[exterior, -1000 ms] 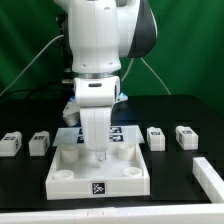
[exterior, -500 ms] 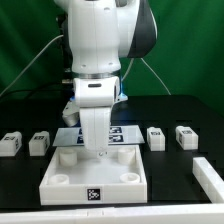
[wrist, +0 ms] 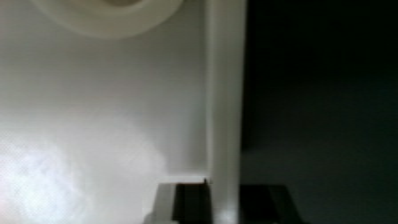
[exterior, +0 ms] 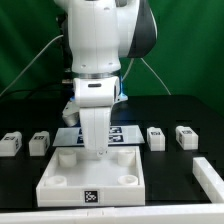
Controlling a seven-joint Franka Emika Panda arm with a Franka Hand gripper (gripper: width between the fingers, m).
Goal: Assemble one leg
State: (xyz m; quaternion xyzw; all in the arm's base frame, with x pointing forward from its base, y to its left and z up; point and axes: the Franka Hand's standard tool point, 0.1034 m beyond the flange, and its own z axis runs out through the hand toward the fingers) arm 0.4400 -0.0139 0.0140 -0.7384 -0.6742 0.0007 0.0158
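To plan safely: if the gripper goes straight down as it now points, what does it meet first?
The large white square plastic tray-like tabletop: the gripper hangs right at its raised rim, perhaps already touching it; depth is unclear.

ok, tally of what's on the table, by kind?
Legs: 4
Tabletop: 1
Marker board: 1
Cut-off white piece at the exterior view's right edge, kind unclear: 1
Total: 7
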